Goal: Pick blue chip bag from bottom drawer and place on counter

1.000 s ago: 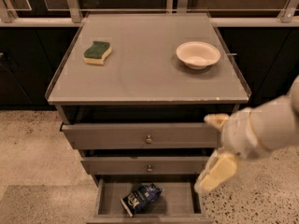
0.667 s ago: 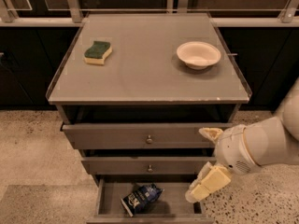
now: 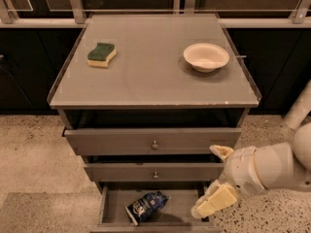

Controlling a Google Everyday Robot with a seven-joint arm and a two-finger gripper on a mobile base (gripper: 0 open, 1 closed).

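Observation:
The blue chip bag (image 3: pixel 146 206) lies crinkled in the open bottom drawer (image 3: pixel 112 208), left of its middle. My gripper (image 3: pixel 212 178) is at the drawer's right front corner, right of the bag and apart from it. Its fingers (image 3: pixel 212 204) are spread open and hold nothing. The white arm comes in from the right edge. The counter (image 3: pixel 150 76) is the grey top of the cabinet above.
A green-and-yellow sponge (image 3: pixel 101 55) lies on the counter's back left. A white bowl (image 3: pixel 206 57) stands at its back right. Two knobbed drawers (image 3: pixel 154 141) above the bottom one stick out slightly. Speckled floor surrounds the cabinet; a railing runs behind.
My gripper has moved left and down, from beside the cabinet's right side to the bottom drawer's right front corner. The bag has not moved.

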